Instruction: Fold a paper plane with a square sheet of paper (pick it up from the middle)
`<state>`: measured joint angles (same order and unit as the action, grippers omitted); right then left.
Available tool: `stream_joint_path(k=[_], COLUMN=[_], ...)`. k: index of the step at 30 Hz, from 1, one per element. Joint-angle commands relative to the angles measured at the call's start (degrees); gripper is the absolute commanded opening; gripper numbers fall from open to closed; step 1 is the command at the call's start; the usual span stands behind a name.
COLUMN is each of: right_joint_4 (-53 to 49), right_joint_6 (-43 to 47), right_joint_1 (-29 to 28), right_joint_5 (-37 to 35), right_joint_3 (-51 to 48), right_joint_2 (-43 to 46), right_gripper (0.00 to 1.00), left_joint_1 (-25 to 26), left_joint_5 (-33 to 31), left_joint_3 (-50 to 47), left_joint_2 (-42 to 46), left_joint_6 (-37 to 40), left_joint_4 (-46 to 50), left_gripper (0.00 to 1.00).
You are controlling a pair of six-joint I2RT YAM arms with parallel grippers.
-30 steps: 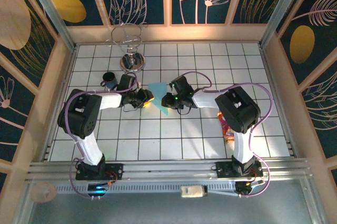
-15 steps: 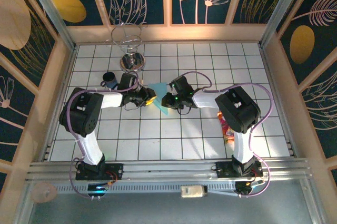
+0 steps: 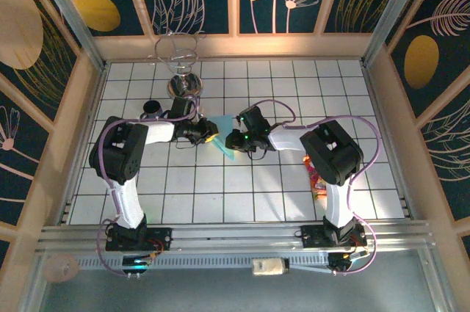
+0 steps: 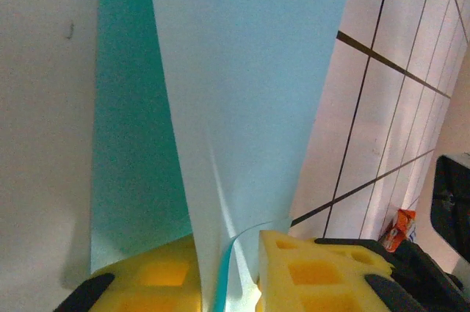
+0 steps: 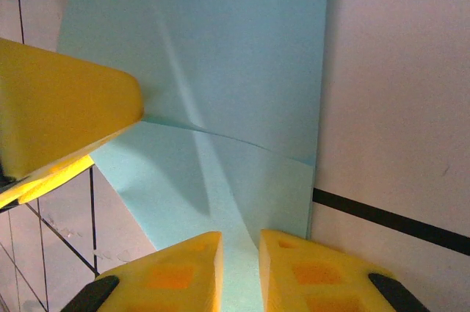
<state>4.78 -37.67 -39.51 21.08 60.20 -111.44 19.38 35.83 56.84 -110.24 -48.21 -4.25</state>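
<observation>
Near mid-table, the sheet [image 5: 235, 48] hangs between both arms: left gripper [image 4: 233, 249] closing on one edge, right gripper [image 5: 240, 253] pinching the opposite one. One long fold and a crease show, but no pointed dart yet, so most folds look undone.
</observation>
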Motion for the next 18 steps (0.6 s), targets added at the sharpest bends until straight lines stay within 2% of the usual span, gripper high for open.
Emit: stream_joint_path(k=[1, 7, 10, 14, 18], right_joint_4=[-1.9, -2.1, -2.6, -4.7, -5.2], right_joint_6=[2.1, 5.6, 8.4, 13.0, 15.6], right_joint_1=[0.5, 0.5, -0.1, -2.2, -6.0], right_joint_5=[-1.4, -3.3, -5.4, -13.3, -23.6], right_joint_3=[-1.6, -0.7, 0.4, 2.9, 3.8], right_joint_2=[-0.4, 1.5, 3.1, 5.8, 6.7], right_gripper=[0.22, 0.24, 0.25, 0.32, 0.32], left_joint_1=[-0.8, -1.4, -1.4, -1.4, -1.3], left_joint_5=[0.0, -0.1, -0.3, -2.5, -4.7], left_joint_3=[1.7, 1.7, 1.3, 0.1, -0.8], left_joint_2=[-0.7, 0.0, 1.1, 3.6, 6.2], left_joint_6=[2.4, 2.7, 1.8, -1.6, -6.3], left_joint_4=[2.8, 3.5, 3.2, 2.8, 1.4], left_gripper=[0.17, 0.0, 0.0, 0.0, 0.0])
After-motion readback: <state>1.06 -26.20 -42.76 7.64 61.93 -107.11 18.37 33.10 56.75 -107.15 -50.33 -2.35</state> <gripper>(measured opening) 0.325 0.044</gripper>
